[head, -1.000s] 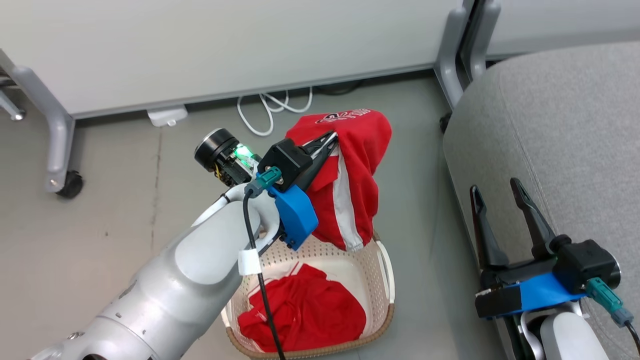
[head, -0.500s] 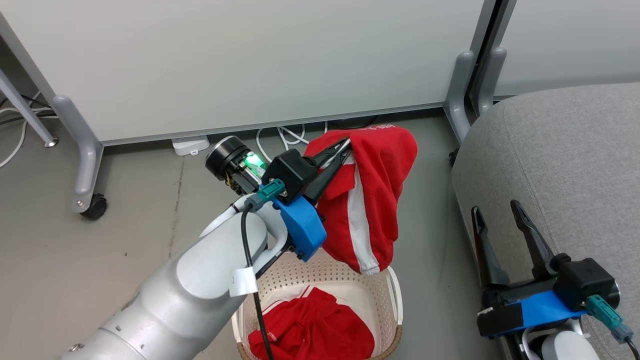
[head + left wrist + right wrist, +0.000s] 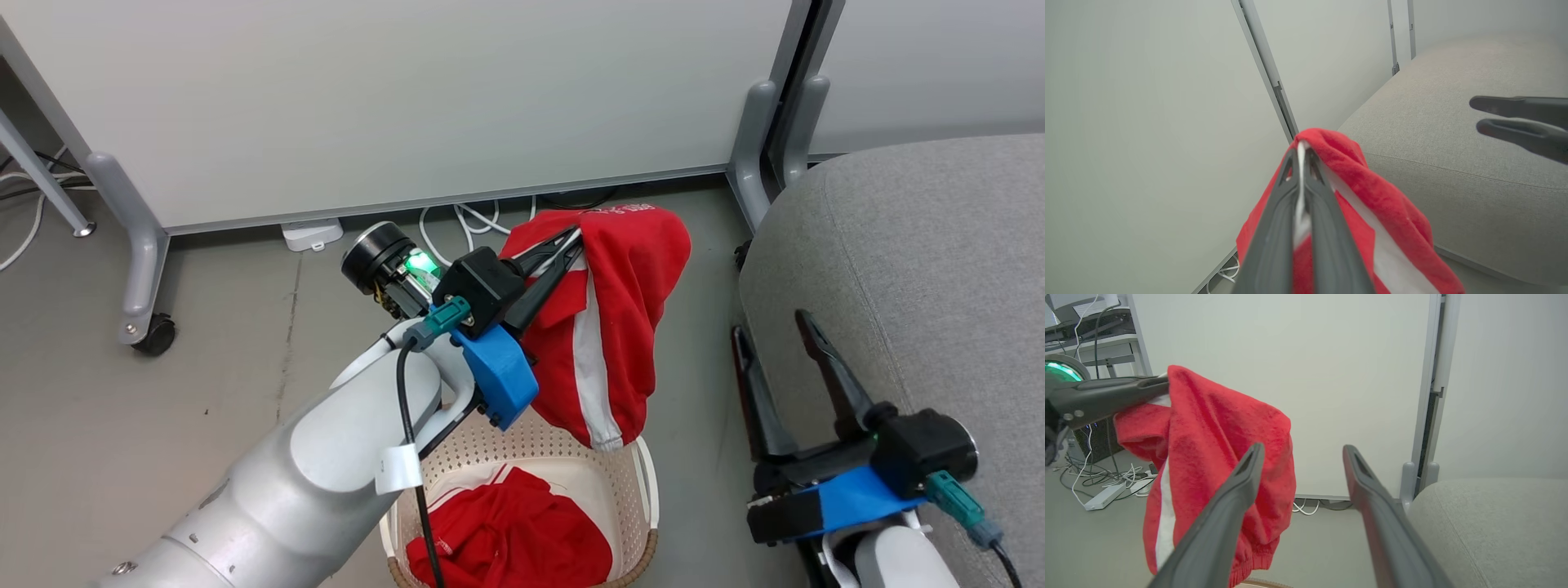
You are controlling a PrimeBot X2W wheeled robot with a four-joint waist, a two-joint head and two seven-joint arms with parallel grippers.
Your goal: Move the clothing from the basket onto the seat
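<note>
1. Your left gripper [image 3: 574,239], at centre, is pinching a red garment [image 3: 629,327] hanging above the basket [image 3: 539,445] at lower centre.
2. Your right gripper [image 3: 771,323], lower right, is standing wide open beside the seat [image 3: 939,269].

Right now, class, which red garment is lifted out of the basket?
The red garment with the white stripe, pinched in the left end effector, hanging above the basket; the other red garment lies crumpled inside.
</note>
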